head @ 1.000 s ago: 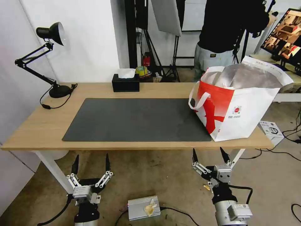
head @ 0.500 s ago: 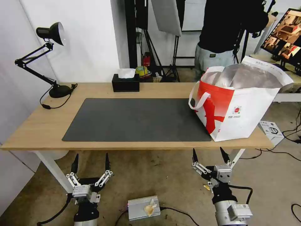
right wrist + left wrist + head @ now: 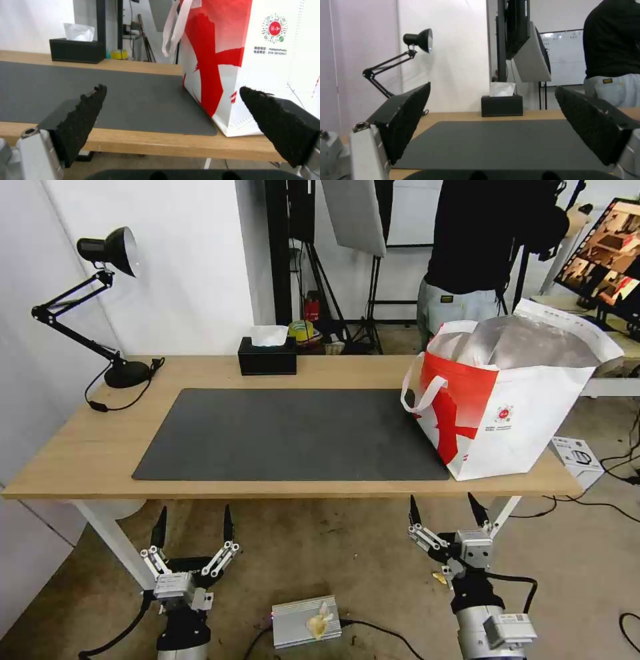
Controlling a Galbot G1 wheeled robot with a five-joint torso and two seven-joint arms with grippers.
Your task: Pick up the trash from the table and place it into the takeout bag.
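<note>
The takeout bag (image 3: pixel 513 400) stands upright at the right end of the table (image 3: pixel 87 453), its foil-lined mouth open; the right wrist view also has the takeout bag (image 3: pixel 266 62) close ahead. The dark grey mat (image 3: pixel 293 433) is bare, and the trash is out of view. My left gripper (image 3: pixel 193 519) hangs open below the table's front edge on the left. Below the front edge on the right, near the bag, my right gripper (image 3: pixel 445 507) is open too. Neither holds anything. The left wrist view looks over the mat (image 3: pixel 500 142) between open fingers (image 3: pixel 410 110).
A black tissue box (image 3: pixel 267 356) sits at the table's far edge and a black desk lamp (image 3: pixel 100 307) at the far left corner. A person in a black top stands behind the bag. A silver box (image 3: pixel 305 620) and cables lie on the floor between my arms.
</note>
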